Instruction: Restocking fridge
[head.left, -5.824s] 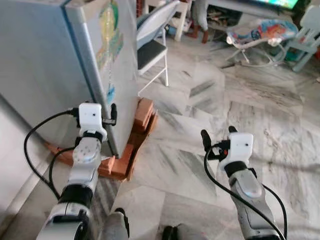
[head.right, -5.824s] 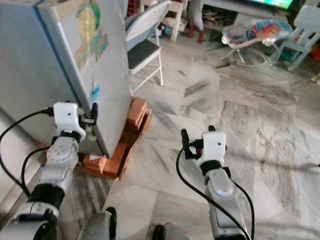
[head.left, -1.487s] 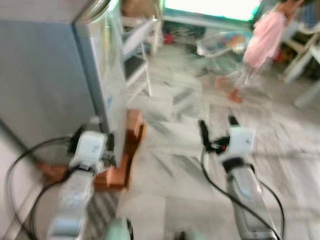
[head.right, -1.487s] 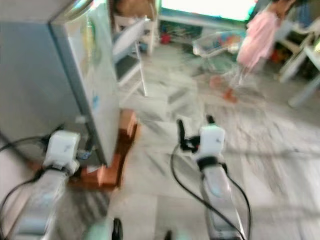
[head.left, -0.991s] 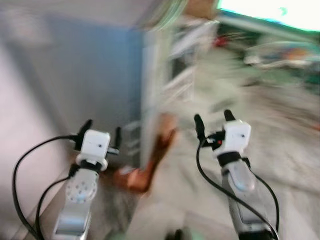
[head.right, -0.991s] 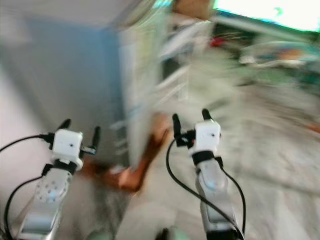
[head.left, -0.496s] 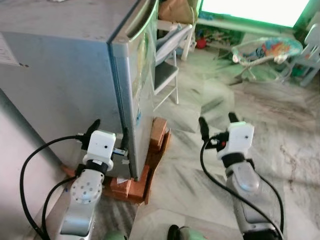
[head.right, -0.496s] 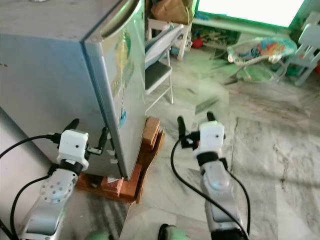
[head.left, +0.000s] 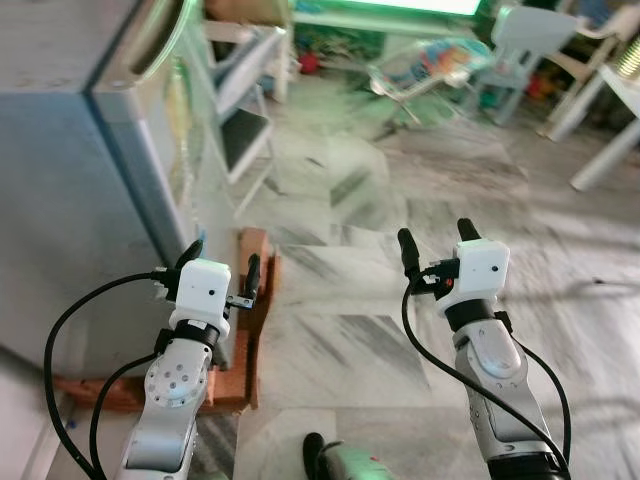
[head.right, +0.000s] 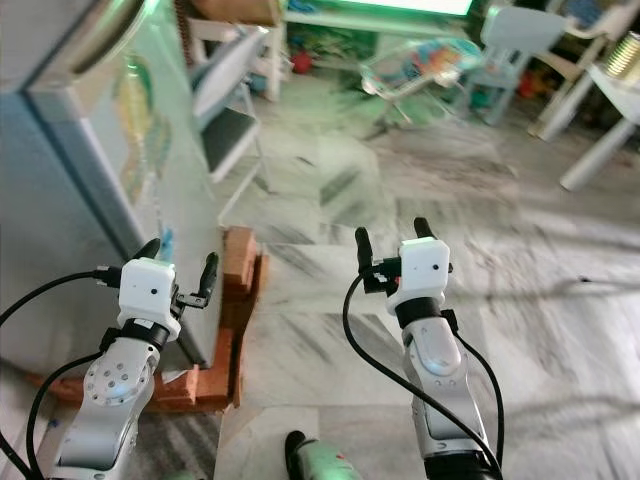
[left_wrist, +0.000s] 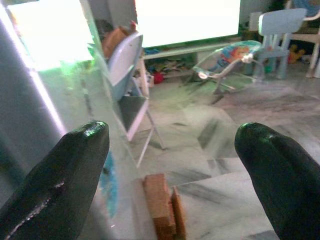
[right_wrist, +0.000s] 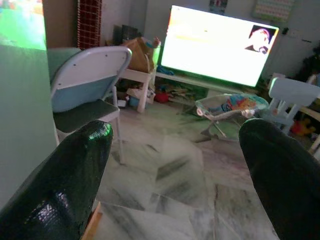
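A grey fridge (head.left: 90, 180) stands at my left with its door shut, stickers on the door face (head.right: 140, 120), raised on red bricks (head.left: 245, 300). My left gripper (head.left: 220, 262) is open and empty, close beside the fridge's front corner. My right gripper (head.left: 437, 238) is open and empty, held over the marble floor to the right of the fridge. In the left wrist view the fridge door (left_wrist: 60, 115) runs along one side, with a brick (left_wrist: 160, 202) at its foot.
A folding chair (head.left: 245, 110) stands just past the fridge. Farther back are a baby bouncer (head.left: 435, 65), a pale plastic chair (head.left: 525, 40), white table legs (head.left: 610, 140) and a bright screen (right_wrist: 215, 47). Marble floor (head.left: 340, 300) lies open ahead.
The camera has swung right, so the fridge sits farther left and more open floor shows. Both grippers have risen and turned a little, and stay open.
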